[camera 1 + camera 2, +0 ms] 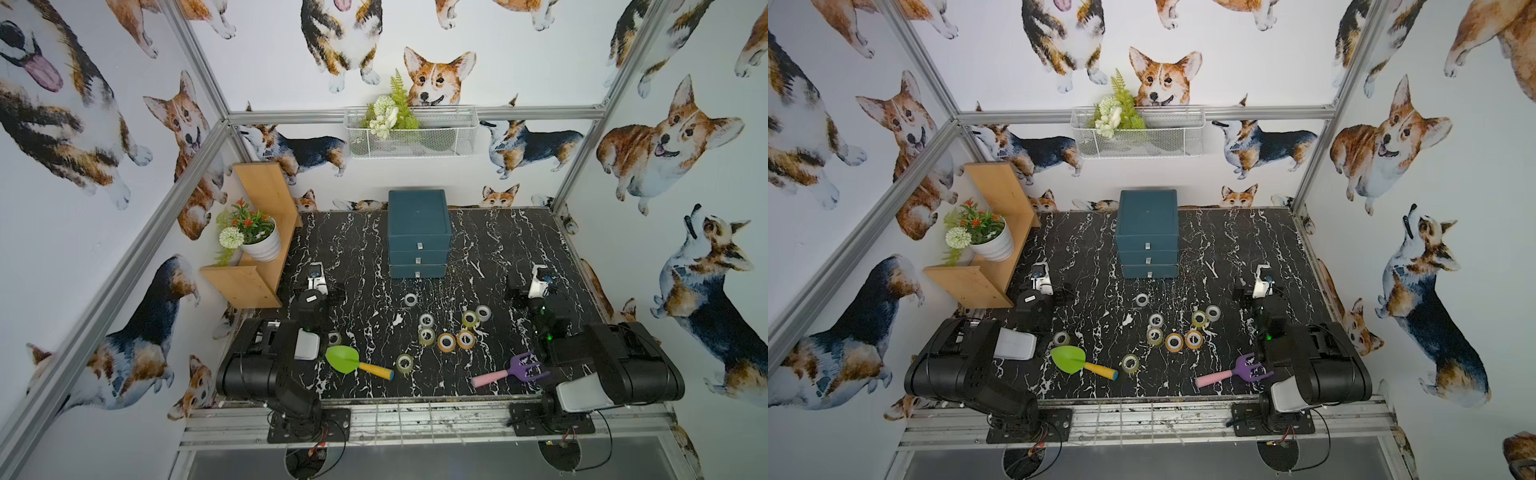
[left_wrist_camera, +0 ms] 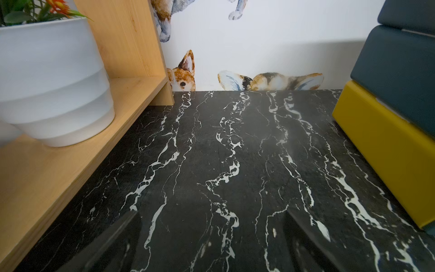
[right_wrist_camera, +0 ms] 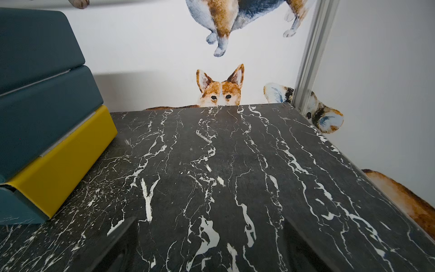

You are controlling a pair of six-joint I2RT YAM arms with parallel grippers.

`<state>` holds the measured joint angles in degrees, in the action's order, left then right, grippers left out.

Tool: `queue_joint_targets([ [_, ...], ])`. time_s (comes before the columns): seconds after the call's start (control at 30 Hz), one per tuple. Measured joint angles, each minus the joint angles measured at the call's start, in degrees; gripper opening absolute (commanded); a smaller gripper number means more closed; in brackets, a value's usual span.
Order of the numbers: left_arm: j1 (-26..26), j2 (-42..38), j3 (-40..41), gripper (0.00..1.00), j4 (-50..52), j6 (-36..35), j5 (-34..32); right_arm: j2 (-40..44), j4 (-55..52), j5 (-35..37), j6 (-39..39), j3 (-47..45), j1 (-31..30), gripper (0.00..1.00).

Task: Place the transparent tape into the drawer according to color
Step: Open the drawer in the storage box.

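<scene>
Start: tape rolls loose at worktop middle, drawers shut. Fingers apart, empty: left gripper, right gripper. Next: pull drawer handle.

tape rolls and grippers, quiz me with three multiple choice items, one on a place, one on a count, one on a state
1. Where do the tape rolls lie?
A. in the wire basket
B. on the table, in front of the drawers
C. on the wooden shelf

2. How many of them are orange?
A. none
B. two
C. five

3. How do the left gripper and the right gripper stand?
A. both open and empty
B. left shut on a roll
C. right shut on the fork

Answers:
1 B, in both top views they lie loose on the black marble short of the drawer fronts.
2 B, only two orange rolls show, side by side.
3 A, each wrist view shows the fingers apart with only bare table between them.
</scene>
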<state>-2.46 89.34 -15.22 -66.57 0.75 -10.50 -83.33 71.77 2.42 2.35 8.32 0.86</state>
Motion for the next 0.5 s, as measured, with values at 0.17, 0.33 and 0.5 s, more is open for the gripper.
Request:
queue_joint_targets([
  [0.17, -0.17, 0.0, 0.0, 1.0, 0.0, -0.17, -0.24, 0.02, 0.0, 0.0, 0.0, 0.0, 0.0, 1.0],
  [0.33, -0.22, 0.0, 0.0, 0.99, -0.02, -0.17, -0.55, 0.02, 0.0, 0.0, 0.0, 0.0, 0.0, 1.0],
  [0.5, -0.24, 0.0, 0.0, 1.0, -0.02, -0.17, -0.85, 0.04, 0.0, -0.02, 0.0, 0.0, 0.0, 1.0],
])
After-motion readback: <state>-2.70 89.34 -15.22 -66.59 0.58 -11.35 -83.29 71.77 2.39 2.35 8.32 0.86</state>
